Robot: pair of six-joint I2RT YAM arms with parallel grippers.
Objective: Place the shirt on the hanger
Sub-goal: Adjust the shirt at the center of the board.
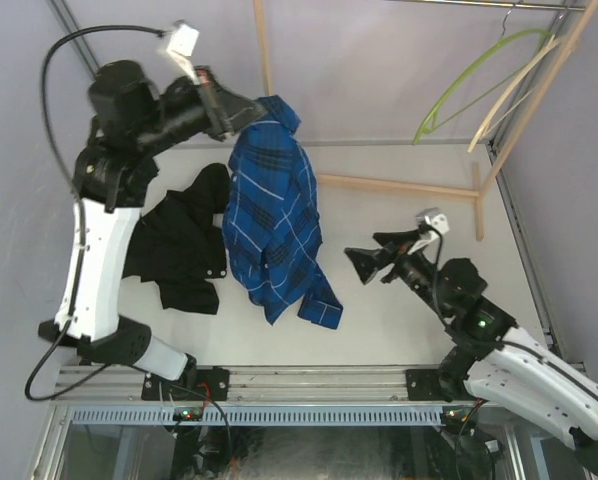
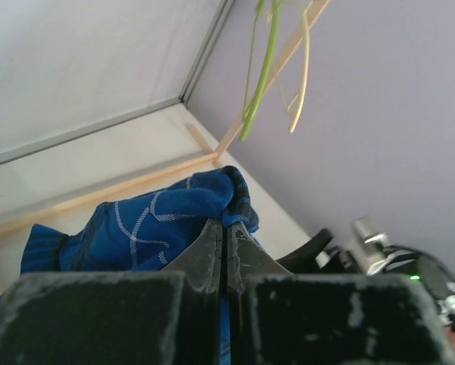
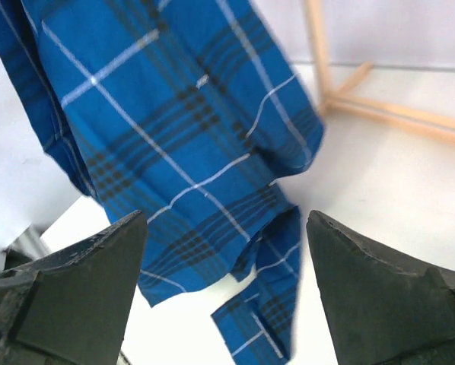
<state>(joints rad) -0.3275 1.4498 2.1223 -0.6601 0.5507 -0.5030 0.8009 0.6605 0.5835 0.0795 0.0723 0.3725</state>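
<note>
One shirt (image 1: 269,215): your left gripper (image 1: 243,114) is clamping it aloft; your right gripper (image 1: 371,255) is gaping, cloth hanging just ahead

We see the shirt (image 1: 274,225) hanging from the left gripper (image 1: 247,114) above the table (image 1: 399,310), a second garment (image 1: 184,245) lying just left of it. The right gripper (image 1: 357,265) sits right of the shirt's hem, and the hanger (image 2: 250,114) hangs at the far right corner.

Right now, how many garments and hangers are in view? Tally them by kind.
Garments: 2 (shirt, black garment)
Hangers: 2 (green hanger, cream hanger)
Total: 4
</note>
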